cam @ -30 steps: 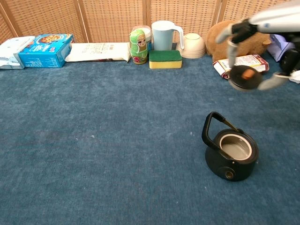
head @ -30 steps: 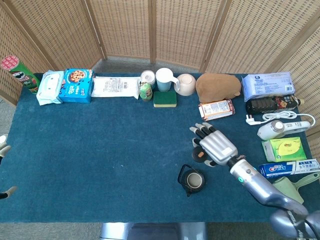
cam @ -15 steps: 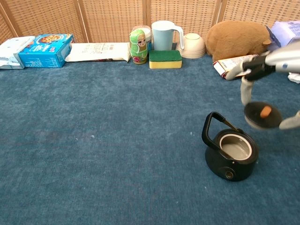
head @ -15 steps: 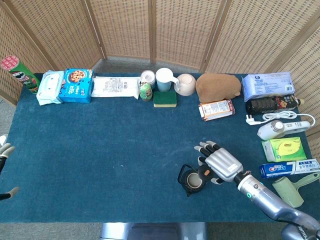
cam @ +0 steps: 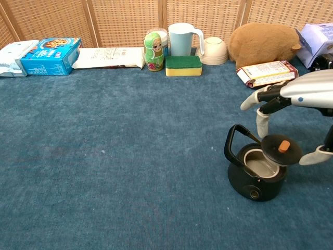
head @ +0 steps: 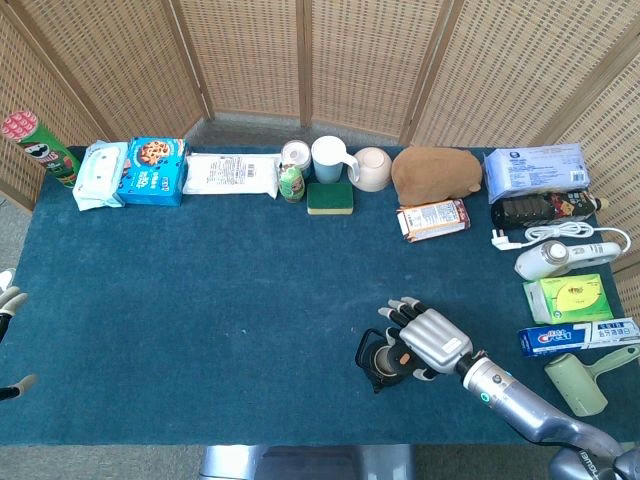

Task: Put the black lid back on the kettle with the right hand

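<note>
The black kettle (cam: 250, 182) stands on the blue table near its front right, handle raised at its left, mouth partly uncovered. My right hand (cam: 291, 112) holds the black lid (cam: 281, 150) with its orange knob just above the kettle's right rim, slightly tilted and offset right. In the head view, the right hand (head: 428, 338) covers the kettle (head: 375, 358) from the right; the lid's orange knob (head: 401, 355) peeks under the fingers. My left hand (head: 8, 305) shows only as fingertips at the far left edge, away from the kettle.
Along the back edge stand a blue box (head: 155, 170), a white packet (head: 230, 173), a mug (head: 330, 160), a sponge (head: 329, 198), a bowl (head: 371, 168) and a brown plush (head: 435, 172). Toothpaste (head: 575, 336), a green box (head: 568, 297) and a shaver (head: 548, 260) crowd the right edge.
The right hand has carried the lid down and to the left, from above and right of the kettle to just over its mouth. The kettle has not moved.
</note>
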Controlling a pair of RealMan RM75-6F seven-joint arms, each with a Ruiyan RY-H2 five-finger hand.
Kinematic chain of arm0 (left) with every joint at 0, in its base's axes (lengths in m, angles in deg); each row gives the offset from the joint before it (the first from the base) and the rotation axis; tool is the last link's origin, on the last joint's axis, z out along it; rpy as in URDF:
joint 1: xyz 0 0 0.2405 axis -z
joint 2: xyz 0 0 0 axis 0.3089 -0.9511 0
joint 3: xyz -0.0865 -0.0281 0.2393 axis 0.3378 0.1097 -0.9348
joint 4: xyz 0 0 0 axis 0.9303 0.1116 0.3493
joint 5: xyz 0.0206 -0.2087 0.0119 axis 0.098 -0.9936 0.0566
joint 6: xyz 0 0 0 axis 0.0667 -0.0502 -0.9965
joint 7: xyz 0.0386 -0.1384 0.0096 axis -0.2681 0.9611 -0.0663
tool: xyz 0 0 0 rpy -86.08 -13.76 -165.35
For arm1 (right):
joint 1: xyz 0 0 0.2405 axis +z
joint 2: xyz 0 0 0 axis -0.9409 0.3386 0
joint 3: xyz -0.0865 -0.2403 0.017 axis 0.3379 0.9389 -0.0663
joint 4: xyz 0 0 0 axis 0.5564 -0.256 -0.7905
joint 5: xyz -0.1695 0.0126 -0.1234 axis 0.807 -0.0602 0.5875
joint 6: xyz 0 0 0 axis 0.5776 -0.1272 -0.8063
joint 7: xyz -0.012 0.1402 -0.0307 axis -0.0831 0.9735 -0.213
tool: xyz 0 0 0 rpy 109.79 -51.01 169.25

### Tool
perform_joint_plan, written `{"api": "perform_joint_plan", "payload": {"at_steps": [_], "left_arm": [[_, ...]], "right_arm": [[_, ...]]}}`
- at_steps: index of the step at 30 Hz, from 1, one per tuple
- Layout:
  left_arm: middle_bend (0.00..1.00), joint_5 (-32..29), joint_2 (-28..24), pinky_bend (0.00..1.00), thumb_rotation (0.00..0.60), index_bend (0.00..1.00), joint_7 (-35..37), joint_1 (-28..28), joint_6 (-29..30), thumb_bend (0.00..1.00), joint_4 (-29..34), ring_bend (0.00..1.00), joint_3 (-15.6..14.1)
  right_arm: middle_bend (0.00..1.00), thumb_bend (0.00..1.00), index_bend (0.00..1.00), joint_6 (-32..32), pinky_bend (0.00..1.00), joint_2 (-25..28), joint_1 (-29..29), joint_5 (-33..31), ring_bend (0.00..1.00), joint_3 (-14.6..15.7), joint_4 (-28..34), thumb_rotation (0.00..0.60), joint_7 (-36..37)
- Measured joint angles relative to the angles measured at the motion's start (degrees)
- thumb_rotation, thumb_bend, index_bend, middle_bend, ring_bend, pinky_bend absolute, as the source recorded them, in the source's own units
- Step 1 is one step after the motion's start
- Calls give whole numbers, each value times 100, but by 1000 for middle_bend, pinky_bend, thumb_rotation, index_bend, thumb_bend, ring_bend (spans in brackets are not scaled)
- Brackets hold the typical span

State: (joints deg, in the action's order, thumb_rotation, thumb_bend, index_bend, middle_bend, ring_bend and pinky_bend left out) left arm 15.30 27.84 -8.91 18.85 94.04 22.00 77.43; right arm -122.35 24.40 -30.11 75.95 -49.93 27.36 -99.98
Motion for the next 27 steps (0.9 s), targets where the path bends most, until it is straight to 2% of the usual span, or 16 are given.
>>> {"api": "perform_joint_plan", "payload": {"at_steps": [14,24,27], "left_arm": [[0,8,-11,42,600,0,23,11,-25,57,-1,0,-18],[0,13,-30,41,600,0,95,0,-2,56,-19,0,-22],[0,1,-32,42,600,0,105,-5,6,57,-20,0,-19]], "right_arm": [[101,262,418,221,0,-398,150,-520,63,-184,-55,600,-445],[99,261,418,251,0,-486,169,-671,61,-169,-90,600,-577],[92,261,377,253,0,-496,170,-683,59,-165,-106,600,-572]]}}
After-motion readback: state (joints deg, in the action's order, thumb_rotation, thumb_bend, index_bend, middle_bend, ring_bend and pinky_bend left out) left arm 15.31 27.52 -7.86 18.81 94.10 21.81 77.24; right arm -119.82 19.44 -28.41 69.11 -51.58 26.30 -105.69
